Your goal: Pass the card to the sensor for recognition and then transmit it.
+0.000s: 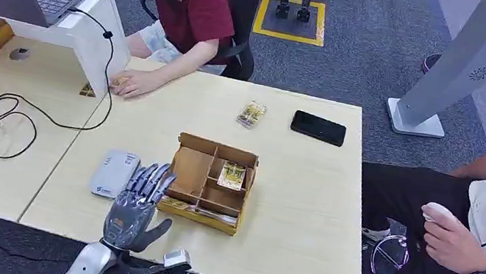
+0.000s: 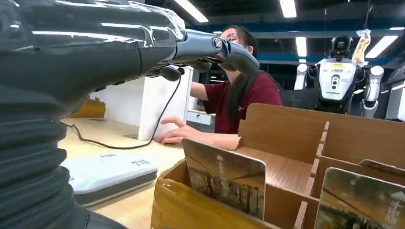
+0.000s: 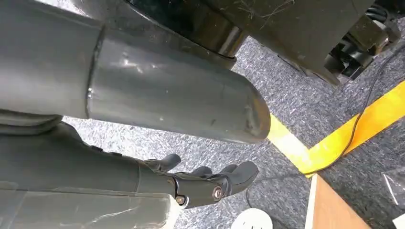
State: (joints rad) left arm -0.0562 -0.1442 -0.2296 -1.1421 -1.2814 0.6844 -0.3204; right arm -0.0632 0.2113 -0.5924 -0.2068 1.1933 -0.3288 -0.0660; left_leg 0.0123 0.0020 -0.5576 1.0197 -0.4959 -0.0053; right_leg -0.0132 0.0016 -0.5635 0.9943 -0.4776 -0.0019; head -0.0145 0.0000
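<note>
My left hand (image 1: pixel 137 205) hovers with fingers (image 1: pixel 152 180) wide, holding nothing, between the grey sensor (image 1: pixel 114 173) and the cardboard box (image 1: pixel 191 173). A card (image 1: pixel 231 175) stands inside. My right hand (image 3: pixel 200 183) hangs over the floor, fingers loosely spread, holding nothing.

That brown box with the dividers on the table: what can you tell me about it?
The brown box looks like cardboard, open-topped and split by dividers into compartments. It sits flat on the pale table, right of a grey sensor pad. Picture cards stand in its compartments. The left hand hovers by its near-left corner.
</note>
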